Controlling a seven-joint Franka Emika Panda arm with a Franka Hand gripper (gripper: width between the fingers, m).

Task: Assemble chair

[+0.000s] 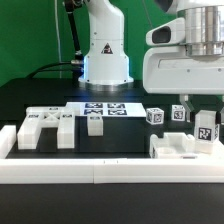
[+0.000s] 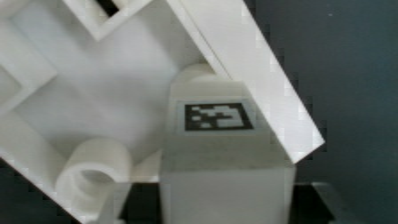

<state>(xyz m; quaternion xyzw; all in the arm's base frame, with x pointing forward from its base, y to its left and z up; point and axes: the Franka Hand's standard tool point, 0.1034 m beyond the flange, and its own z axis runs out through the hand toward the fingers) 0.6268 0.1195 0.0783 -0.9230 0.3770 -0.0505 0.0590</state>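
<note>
At the end effector: closed around a tagged chair leg, held close over the slotted panel. Probably mid-attachment; next calls for turning the leg to screw it in, then letting go.

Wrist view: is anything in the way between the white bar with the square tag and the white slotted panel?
Nothing visible. The white plastic bar with the square tag appears right beside the white slotted plastic panel, no other part between them. The gripper seems closed on the bar.

Arm reaches to exterior view's right; pincer points straight down, jaws clamped on tagged white bar.
</note>
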